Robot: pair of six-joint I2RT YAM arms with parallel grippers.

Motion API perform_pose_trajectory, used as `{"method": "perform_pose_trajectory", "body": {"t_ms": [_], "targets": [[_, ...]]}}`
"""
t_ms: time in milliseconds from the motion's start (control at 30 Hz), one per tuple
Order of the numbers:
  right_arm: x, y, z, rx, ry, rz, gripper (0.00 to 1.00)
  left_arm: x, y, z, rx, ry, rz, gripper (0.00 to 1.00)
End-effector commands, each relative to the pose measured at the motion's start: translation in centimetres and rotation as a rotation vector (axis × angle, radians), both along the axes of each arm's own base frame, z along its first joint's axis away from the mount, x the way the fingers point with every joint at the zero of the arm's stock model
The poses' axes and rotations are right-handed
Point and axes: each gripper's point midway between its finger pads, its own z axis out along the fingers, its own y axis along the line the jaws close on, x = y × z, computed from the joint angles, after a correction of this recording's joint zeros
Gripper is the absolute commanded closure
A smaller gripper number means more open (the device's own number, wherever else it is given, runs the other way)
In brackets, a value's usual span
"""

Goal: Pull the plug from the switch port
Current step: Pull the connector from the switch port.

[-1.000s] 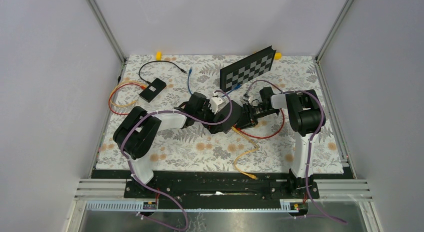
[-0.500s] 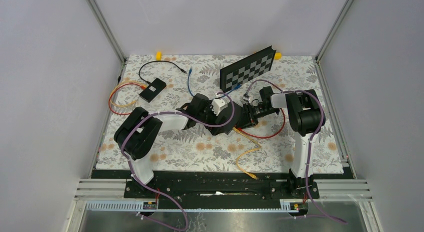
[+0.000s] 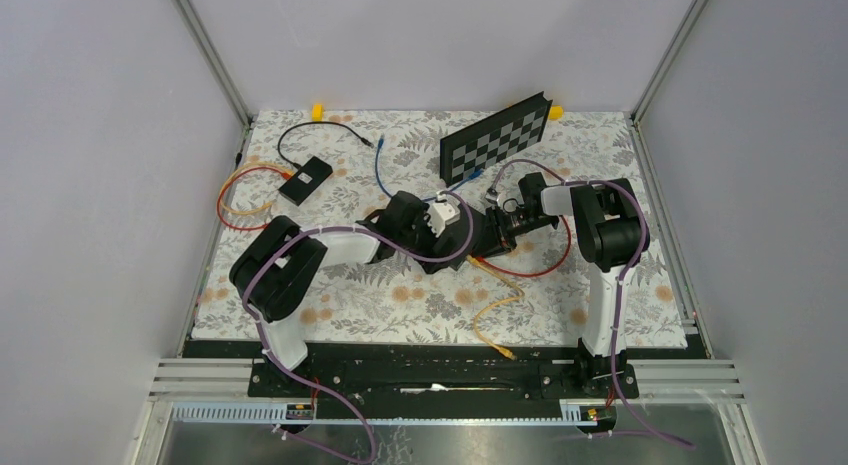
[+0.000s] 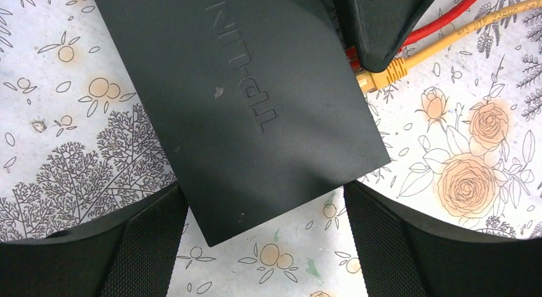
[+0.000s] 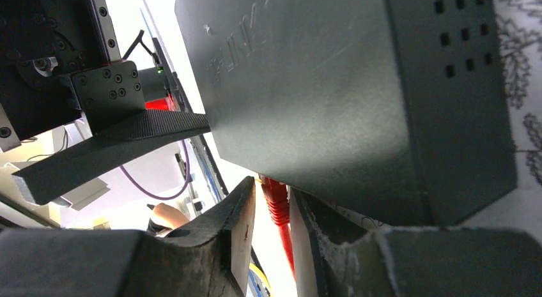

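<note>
a: well, how many of each?

b: two arms and two grippers. there is one switch [image 4: 255,112] and one smaller black box [image 3: 306,180] at the back left. two plugs sit at the switch's port side, a red plug [image 5: 276,204] and a yellow plug [image 4: 383,76], each on its own cable.

a: and the jaws?

b: the left gripper [image 4: 262,201] is spread wide across the switch's near corner. its pads [image 4: 153,246] meet the two edges, so the switch looks held. the right gripper [image 5: 275,227] is narrow and pinches the red plug, which is seated in its port.

a: what about edges and room?

b: the switch lies mid-mat, turned at an angle and well apart from every border of the floral mat [image 3: 400,295]. a checkerboard panel [image 3: 497,135] leans just behind it. the red cable [image 3: 545,270] curves round the right wrist. the yellow cable [image 3: 497,307] snakes toward the front rail. the widest bare stretch of mat is in front of the left arm.

a: what are the surfaces like?

b: the switch is a flat matte black slab with raised lettering on top and small square vents in one side. the finger pads are finely ribbed and black. the red plug's boot is ridged. the mat is printed with roses and ferns.
</note>
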Motion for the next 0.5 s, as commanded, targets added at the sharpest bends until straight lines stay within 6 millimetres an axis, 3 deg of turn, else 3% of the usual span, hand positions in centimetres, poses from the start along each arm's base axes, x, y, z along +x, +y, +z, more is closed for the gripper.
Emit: {"method": "perform_pose_trajectory", "body": {"t_ms": [0,467], "targets": [[0.42,0.12,-2.46,-0.08,-0.049,0.035,0.66,-4.46,-0.82,-1.97,0.016,0.103,-0.107,0.11],[0.37,-0.14,-3.24,-0.108,-0.017,0.031,0.64,-5.34,-1.1,-2.18,0.031,0.085,-0.143,0.11]]}}
